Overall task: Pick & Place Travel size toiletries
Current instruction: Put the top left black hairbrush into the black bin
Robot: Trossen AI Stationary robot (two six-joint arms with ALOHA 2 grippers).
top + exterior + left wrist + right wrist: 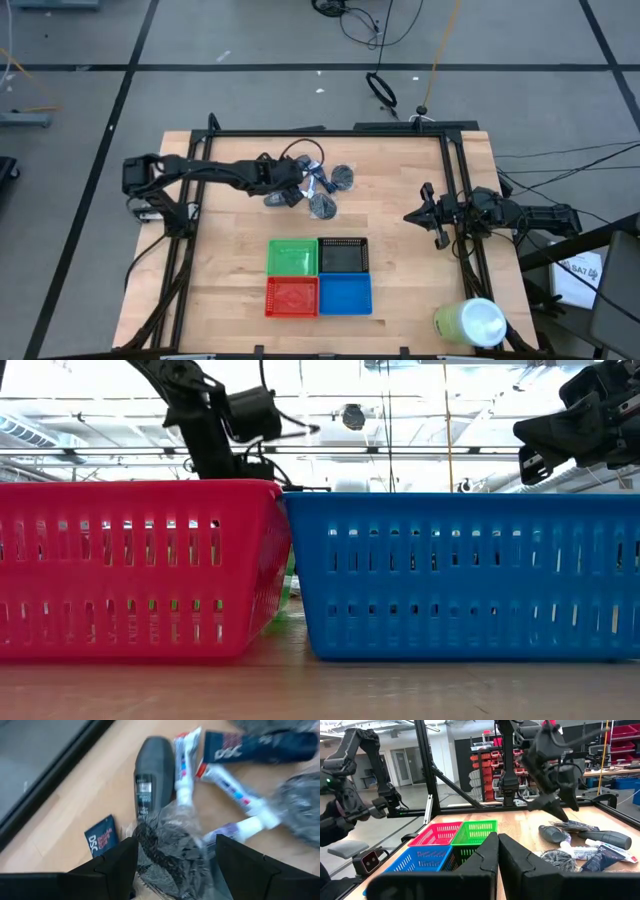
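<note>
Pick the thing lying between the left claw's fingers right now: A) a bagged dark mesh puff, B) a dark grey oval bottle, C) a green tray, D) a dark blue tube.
A: the left wrist view shows the left claw with its fingers on either side of the bagged mesh puff, while the dark grey oval bottle lies beyond it.

I see a pile of toiletries (322, 188) on the far part of the table (400, 230), a bit left of the middle. My left gripper (292, 190) is at the left side of the pile, with a mesh puff (170, 847) between its fingers. Four trays (318, 276) sit together nearer to me, two in front and two behind. My right gripper (413, 216) waits far off on the right. A big cylinder (470, 322) stands at the near right corner.
</note>
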